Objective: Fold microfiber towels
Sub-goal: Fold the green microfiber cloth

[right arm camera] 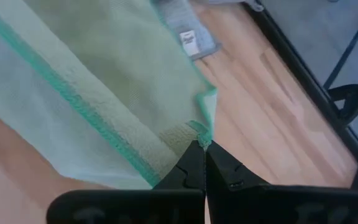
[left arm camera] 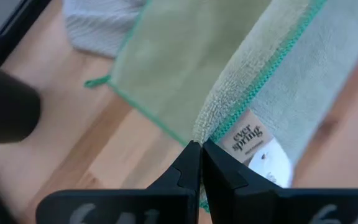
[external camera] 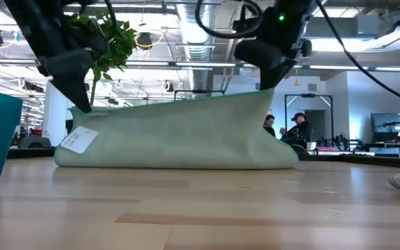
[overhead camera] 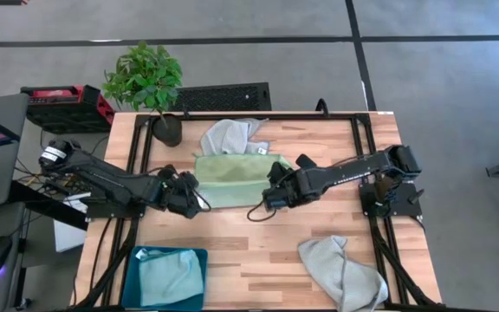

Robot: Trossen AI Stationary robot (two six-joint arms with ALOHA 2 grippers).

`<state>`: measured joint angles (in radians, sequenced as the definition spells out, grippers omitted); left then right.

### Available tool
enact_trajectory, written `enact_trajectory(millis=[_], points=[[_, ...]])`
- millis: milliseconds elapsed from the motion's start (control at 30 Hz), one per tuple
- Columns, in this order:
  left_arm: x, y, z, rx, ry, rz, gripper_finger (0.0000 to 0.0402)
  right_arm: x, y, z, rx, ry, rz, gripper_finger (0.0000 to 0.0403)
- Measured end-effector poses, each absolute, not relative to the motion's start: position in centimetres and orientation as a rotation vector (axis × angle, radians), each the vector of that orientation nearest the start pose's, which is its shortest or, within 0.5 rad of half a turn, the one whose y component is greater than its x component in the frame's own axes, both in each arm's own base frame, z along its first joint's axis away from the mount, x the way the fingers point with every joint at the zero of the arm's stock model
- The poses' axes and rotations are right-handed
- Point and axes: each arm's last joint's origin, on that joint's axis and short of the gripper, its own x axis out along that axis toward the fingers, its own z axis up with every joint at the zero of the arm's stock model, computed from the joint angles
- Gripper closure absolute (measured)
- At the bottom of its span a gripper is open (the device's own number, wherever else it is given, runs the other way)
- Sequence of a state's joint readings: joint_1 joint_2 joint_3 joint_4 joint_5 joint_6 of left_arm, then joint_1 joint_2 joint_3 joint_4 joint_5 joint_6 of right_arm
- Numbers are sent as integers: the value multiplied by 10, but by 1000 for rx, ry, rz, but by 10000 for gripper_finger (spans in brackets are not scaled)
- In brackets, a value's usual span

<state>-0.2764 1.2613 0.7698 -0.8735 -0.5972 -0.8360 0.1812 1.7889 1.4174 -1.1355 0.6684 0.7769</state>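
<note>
Towels are being folded here, and the green towel (overhead camera: 230,170) is the one being worked on now. It is held up off the desk (overhead camera: 258,234) near the middle, a little toward 12 o'clock. One corner is pinched by the left gripper (overhead camera: 191,192) at the 9 o'clock end, and the other corner is pinched by the right gripper (overhead camera: 271,192) at the 3 o'clock end. Both sets of jaws are pressed tight on the cloth, so the edge is kept straight and level between them. The lower part is left resting on the desk, so it seems the held edge can be laid over it to make a neat fold.

A grey towel (overhead camera: 232,134) is bunched just past it, toward 12 o'clock. Another grey towel (overhead camera: 345,270) lies crumpled at 5 o'clock. A blue towel (overhead camera: 171,276) is seen in the teal bin (overhead camera: 132,269) at 7 o'clock. A potted plant (overhead camera: 150,87) stands at 11 o'clock.
</note>
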Motion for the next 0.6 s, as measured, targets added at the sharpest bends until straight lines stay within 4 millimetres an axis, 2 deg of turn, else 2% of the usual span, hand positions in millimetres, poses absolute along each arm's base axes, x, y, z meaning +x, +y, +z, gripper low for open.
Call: enact_trajectory(millis=[133,300,600], points=[[199,-25,195,-145,1017,799,401,332,26,238,29,1114,-915,391],[202,-14,194,-147,1013,817,401,333,11,237,62,1146,-927,391],[216,3,198,-149,949,777,401,320,-5,212,68,1222,-982,391]])
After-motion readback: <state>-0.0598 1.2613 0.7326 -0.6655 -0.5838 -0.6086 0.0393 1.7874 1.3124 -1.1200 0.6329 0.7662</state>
